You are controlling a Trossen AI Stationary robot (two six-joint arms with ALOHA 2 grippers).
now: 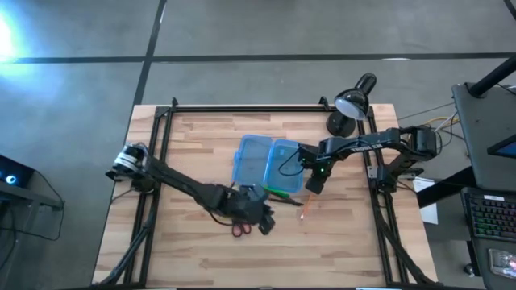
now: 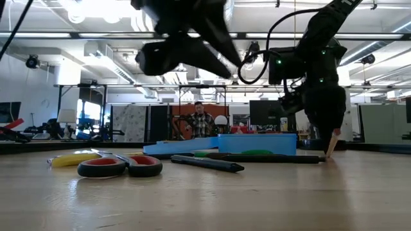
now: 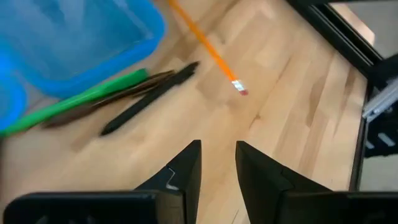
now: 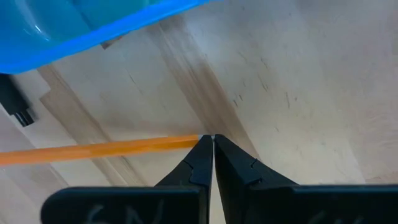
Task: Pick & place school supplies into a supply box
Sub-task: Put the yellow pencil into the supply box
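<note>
The orange pencil (image 4: 99,149) is pinched at one end by the closed right gripper (image 4: 212,144), its length pointing sideways away from the jaws, just beside the supply box (image 4: 93,31).

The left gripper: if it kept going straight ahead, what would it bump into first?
Probably the bare wooden table. The left gripper has nothing held between its parted fingers and aims between the black pen and the orange pencil's eraser end, though depth is unclear.

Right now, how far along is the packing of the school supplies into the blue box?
Nothing visibly packed: the supply box lies open. In hand: the right end effector is shut on the orange pencil tip. Left: green pen, black pen, red scissors and a yellow item lie on the table. The left end effector is empty.
</note>
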